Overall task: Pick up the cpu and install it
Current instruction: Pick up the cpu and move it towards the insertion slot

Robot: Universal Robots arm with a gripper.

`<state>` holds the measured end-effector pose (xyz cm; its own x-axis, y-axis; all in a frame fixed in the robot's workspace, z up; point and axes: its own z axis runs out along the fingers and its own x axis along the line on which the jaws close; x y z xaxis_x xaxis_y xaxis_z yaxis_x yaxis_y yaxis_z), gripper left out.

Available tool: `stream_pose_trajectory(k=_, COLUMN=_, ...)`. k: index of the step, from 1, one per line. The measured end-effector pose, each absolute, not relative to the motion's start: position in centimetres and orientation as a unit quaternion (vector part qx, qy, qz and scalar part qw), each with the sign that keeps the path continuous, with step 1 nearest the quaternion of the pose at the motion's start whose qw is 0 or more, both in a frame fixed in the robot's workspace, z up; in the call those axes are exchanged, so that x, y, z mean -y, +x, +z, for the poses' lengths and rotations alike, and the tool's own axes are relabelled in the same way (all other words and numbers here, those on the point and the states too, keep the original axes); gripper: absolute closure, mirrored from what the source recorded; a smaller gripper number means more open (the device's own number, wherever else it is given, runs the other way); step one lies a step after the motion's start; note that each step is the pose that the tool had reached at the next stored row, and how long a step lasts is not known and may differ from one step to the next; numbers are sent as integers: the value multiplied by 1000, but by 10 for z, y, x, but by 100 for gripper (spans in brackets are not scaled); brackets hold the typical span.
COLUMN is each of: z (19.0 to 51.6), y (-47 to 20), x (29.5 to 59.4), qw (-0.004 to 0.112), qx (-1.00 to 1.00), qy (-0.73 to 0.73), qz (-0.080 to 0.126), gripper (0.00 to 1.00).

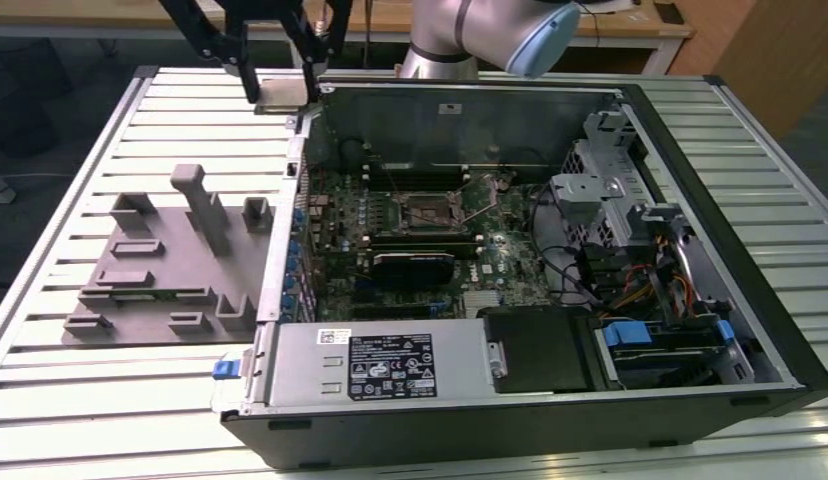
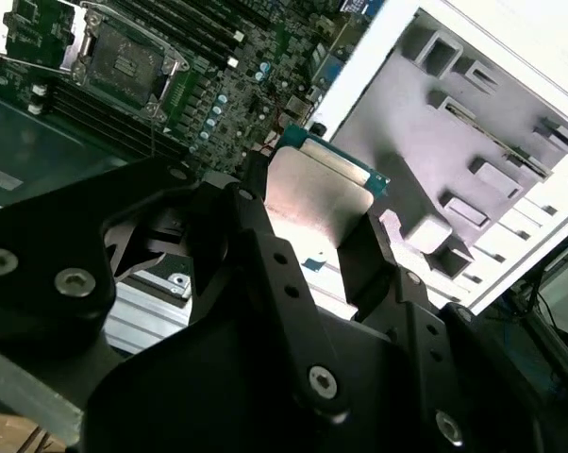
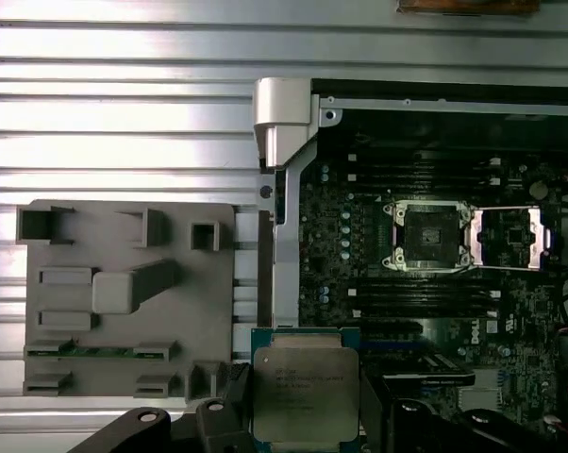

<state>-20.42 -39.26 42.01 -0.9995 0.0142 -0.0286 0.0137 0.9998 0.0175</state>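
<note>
Noted open computer case [image 1: 774,330] just beside the jaws, motherboard [image 1: 387,255] inside. Found socket [image 3: 426,236] empty, lid plate [image 3: 510,236] hinged open, well apart from the jaws. Saw gripper [image 3: 305,420] closed to chip width on the cpu [image 3: 303,392], pinched edgewise between the jaws, aloft. Judged transport step; seating would demand chip squared, level over socket.

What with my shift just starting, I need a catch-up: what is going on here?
The arm's gripper is shut on the cpu, holding it up by the side wall of the open computer case. The motherboard socket stands open, the cpu not yet in it. The grey fixture lies beside the case.
</note>
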Motion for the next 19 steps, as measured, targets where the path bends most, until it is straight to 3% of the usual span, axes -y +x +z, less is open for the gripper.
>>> stream_pose_trajectory(k=19, z=414, y=-155, x=391, qw=14, qx=-1000, qy=7, qz=9, gripper=46)
